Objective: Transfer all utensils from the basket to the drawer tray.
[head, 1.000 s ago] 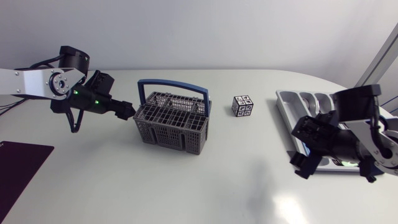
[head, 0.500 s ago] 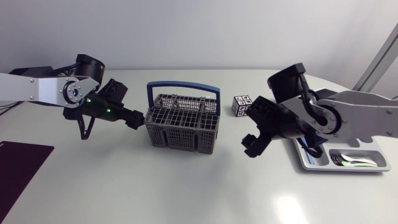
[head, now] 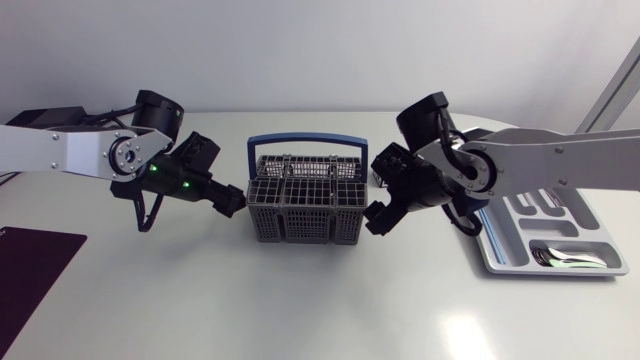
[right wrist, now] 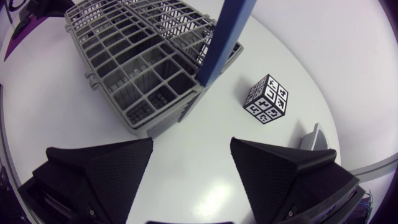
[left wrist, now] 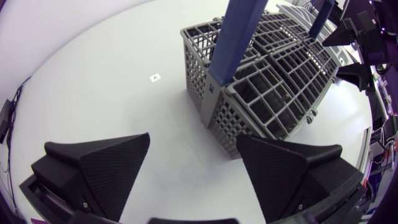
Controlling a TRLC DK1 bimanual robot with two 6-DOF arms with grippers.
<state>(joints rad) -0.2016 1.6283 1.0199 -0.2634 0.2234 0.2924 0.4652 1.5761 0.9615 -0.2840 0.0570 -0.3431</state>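
Between L hand (head: 236, 199) and R hand (head: 377, 220), both spread apart, gripping nothing: basket (head: 305, 200) on desk (head: 300, 300); tray (head: 497, 262) behind R hand, utensils (head: 562, 256) inside

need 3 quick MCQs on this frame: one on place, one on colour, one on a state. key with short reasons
1. Where does the basket stand?
A. On a shelf
B. Between the two tools
C. Inside a sink

2. What colour is the basket's handle?
A. Blue
B. Red
C. Yellow

3. What state is the right tool in?
A. Shut on the handle
B. Shut on a fork
C. Open, holding nothing

Key:
1 B: the left tool and the right tool flank it on the table.
2 A: the arch shows blue in every view.
3 C: its fingers stand apart over bare table in the right wrist view.
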